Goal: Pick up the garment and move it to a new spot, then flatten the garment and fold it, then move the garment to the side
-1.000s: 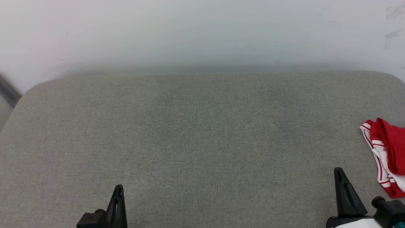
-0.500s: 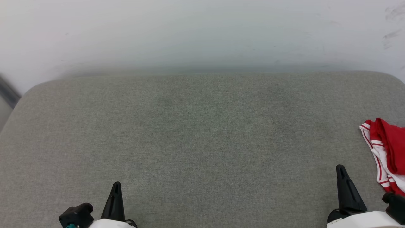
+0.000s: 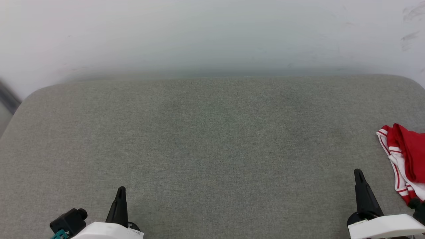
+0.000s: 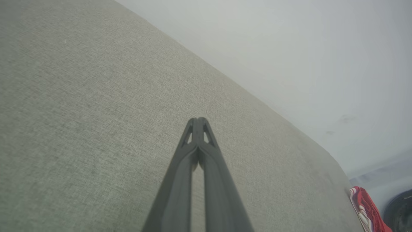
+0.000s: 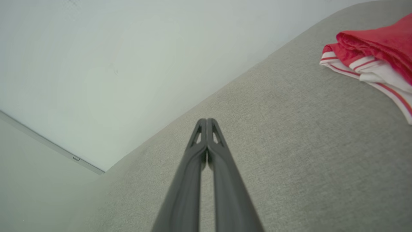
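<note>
Jaws, both pairs: stood clenched and empty, low at your near edge. Red jersey (image 3: pixel 406 156): lay folded at the grey fabric surface (image 3: pixel 212 149)'s right edge, beside your right jaws.

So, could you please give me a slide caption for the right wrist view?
Shut right gripper points across the grey cushion; the garment lies apart.

The left gripper (image 3: pixel 121 191) and right gripper (image 3: pixel 358 173) are showing long black tapering fingers with slotted tips. Smooth white shells (image 3: pixel 382 225) are covering the wrists, a black, teal-tipped block (image 3: pixel 68 221) adjoining the left one.
</note>
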Robot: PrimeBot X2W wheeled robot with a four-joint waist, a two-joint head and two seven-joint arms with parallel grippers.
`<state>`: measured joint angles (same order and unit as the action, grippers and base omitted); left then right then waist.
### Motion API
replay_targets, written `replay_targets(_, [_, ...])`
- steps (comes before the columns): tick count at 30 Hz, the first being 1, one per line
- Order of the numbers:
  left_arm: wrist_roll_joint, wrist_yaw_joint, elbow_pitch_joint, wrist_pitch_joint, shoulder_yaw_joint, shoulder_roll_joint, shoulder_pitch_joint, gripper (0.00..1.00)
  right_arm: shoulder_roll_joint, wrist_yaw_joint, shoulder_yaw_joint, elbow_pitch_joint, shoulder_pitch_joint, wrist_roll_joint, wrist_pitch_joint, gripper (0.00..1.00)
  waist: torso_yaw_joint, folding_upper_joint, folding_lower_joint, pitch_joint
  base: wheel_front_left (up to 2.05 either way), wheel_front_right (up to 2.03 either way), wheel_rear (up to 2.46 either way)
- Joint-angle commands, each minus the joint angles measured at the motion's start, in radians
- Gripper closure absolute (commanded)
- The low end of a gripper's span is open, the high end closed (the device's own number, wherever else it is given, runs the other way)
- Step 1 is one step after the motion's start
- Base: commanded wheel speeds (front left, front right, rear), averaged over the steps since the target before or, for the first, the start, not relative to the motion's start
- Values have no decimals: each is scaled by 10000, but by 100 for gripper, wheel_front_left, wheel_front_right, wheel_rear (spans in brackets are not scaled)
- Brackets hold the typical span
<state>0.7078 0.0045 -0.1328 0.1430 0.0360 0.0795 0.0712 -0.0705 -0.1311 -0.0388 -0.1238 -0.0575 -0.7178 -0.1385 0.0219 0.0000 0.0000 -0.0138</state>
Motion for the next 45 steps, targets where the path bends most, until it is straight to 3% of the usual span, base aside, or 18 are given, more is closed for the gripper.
replay_targets(1, [327, -78, 57, -66, -43, 53, -246, 100, -103, 2, -7, 74, 288, -341, 59, 100, -2, 0, 0, 1, 0, 0, 0])
replay_targets(45, [5752, -864, -609, -1297, -596, 99, -1185, 100, -123, 3, -195, -668, 1120, -5643, 1315, 100, -109, 0, 0, 52, 0, 0, 0])
